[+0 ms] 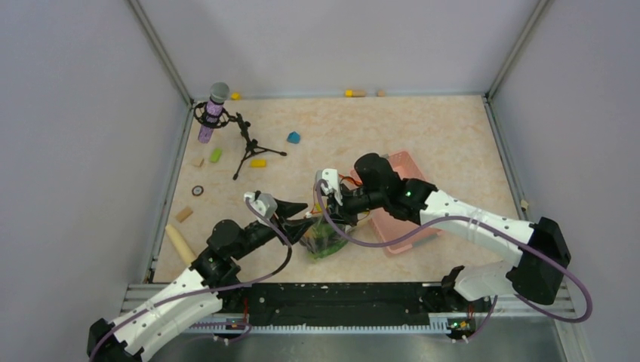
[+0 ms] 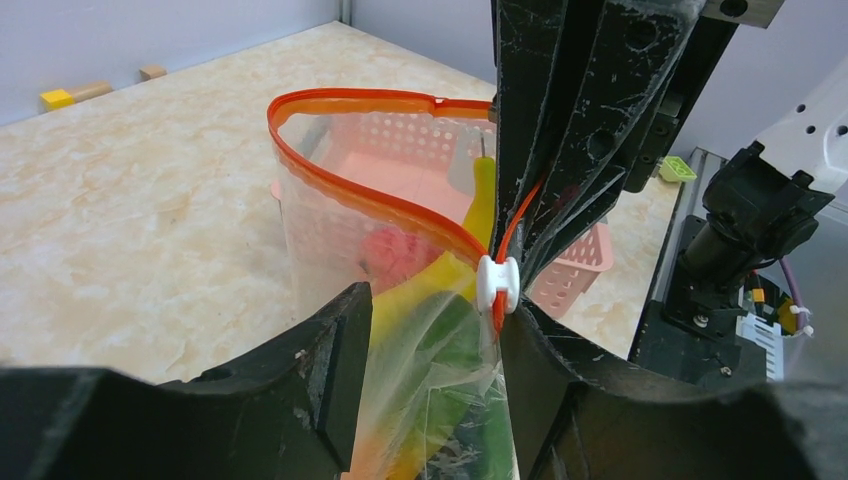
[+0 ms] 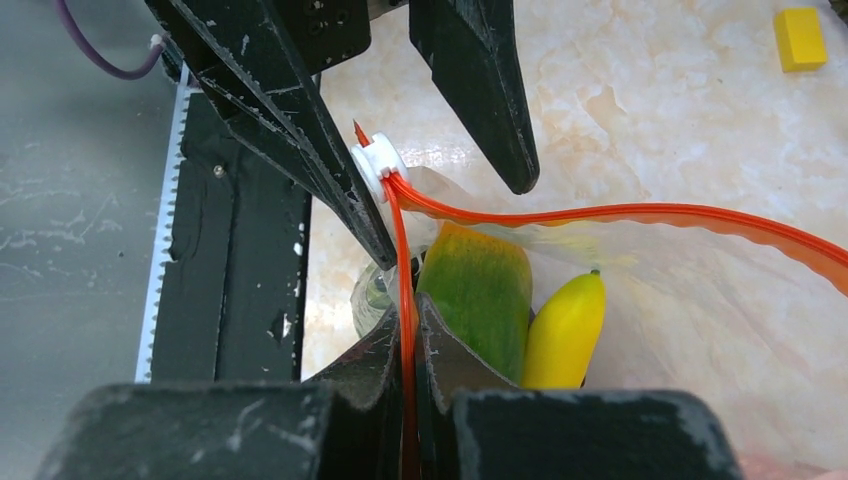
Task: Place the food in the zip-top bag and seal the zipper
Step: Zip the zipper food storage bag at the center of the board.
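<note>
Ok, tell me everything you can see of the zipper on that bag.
The zipper is a thin orange-red plastic-looking strip with a white slider at one end. It is mostly unzipped, bowed into an open loop atop the upright zip-top bag. The right gripper pinches the strip close to the slider, which lies against one finger of the open left gripper.

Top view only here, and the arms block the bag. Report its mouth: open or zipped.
Observer: Open. In the left wrist view the zipper loops wide, with the slider at one end.
Operator: Say who holds the slider.
Observer: Nobody grips it. The left claw is open astride it, with the slider against one finger.
Operator: Now report the right claw.
Observer: The right claw is shut on the zipper, just beside the slider.
</note>
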`<state>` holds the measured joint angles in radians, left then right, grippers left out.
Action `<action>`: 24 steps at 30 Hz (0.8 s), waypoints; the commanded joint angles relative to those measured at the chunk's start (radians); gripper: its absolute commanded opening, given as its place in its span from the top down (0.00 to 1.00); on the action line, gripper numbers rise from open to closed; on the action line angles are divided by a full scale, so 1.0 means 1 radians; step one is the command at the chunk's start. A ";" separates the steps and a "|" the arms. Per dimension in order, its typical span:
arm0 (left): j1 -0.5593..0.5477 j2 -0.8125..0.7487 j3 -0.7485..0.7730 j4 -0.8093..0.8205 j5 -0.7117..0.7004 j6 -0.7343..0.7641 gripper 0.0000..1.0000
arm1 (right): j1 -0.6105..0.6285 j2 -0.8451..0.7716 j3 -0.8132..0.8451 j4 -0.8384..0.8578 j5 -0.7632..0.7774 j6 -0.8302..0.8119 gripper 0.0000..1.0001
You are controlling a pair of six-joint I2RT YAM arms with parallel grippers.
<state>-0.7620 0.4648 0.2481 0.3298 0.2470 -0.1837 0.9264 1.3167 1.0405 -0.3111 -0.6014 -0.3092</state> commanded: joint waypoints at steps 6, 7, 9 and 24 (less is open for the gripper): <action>0.000 -0.013 -0.048 0.088 -0.015 -0.014 0.45 | -0.002 -0.068 -0.025 0.091 -0.023 0.051 0.99; 0.000 -0.015 -0.051 0.090 -0.012 -0.014 0.45 | -0.002 -0.069 -0.025 0.092 -0.021 0.056 0.99; 0.000 -0.022 -0.057 0.096 -0.008 -0.014 0.45 | -0.003 -0.069 -0.028 0.097 -0.023 0.064 0.99; 0.000 -0.016 -0.045 0.131 0.041 -0.001 0.54 | -0.002 -0.054 -0.035 0.106 -0.050 0.071 0.98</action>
<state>-0.7620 0.4355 0.1959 0.3981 0.2699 -0.1886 0.9264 1.2884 1.0008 -0.2497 -0.6189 -0.2489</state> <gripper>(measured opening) 0.505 0.014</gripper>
